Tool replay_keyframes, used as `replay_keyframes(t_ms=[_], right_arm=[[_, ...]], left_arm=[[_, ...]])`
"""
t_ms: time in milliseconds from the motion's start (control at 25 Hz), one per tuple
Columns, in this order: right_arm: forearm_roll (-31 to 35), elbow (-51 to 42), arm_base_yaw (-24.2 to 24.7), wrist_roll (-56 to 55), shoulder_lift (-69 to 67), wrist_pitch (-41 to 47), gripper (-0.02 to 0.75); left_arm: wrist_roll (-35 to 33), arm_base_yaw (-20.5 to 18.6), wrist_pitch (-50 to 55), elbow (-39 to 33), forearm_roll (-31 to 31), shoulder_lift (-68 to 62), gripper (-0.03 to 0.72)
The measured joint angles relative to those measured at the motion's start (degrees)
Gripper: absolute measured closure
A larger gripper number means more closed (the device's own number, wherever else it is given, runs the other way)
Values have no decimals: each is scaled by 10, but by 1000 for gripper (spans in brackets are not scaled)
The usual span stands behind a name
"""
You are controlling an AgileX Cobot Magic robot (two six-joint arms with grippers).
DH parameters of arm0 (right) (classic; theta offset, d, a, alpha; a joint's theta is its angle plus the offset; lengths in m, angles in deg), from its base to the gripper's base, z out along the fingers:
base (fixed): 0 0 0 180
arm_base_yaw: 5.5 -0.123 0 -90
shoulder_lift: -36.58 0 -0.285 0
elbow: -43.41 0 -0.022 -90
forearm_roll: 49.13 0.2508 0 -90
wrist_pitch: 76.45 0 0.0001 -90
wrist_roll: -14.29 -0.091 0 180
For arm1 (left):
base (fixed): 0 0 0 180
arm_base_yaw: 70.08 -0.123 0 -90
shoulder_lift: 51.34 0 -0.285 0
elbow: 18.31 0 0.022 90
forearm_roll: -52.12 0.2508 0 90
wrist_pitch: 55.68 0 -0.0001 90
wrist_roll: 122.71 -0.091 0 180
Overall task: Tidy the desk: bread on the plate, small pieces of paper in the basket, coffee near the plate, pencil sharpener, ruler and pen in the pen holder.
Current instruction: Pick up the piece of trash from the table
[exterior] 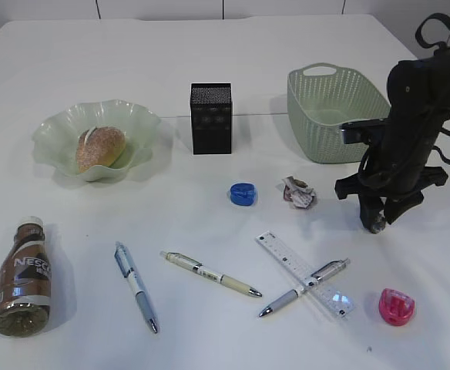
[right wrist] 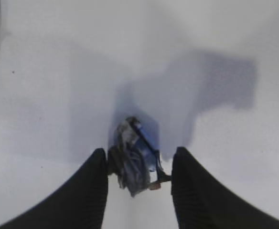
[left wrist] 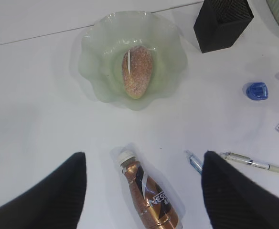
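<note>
Right wrist view: my right gripper has its jaws partly open around a crumpled paper scrap, not yet pinching it, on the table. My left gripper hangs wide open, holding nothing, over the coffee bottle. Bread sits on the plate; another paper wad lies before the basket.
</note>
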Motion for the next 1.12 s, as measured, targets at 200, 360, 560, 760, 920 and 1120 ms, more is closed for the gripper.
replay_keyframes(t_ms=[200,360,560,760,920,1120], right_arm=[[0,0,0,0,0,0,529],[0,0,0,0,0,0,602],[0,2,0,0,0,0,614],[1,2,0,0,0,7,695],[1,3,0,0,0,17,708],[3,18,0,0,0,58,709]], left_arm=[[0,0,0,0,0,0,162],[0,0,0,0,0,0,162],[0,0,0,-1,0,0,162],[0,0,0,-1,0,0,164],[0,0,0,-1,0,0,165],[0,0,0,-1,0,0,167]])
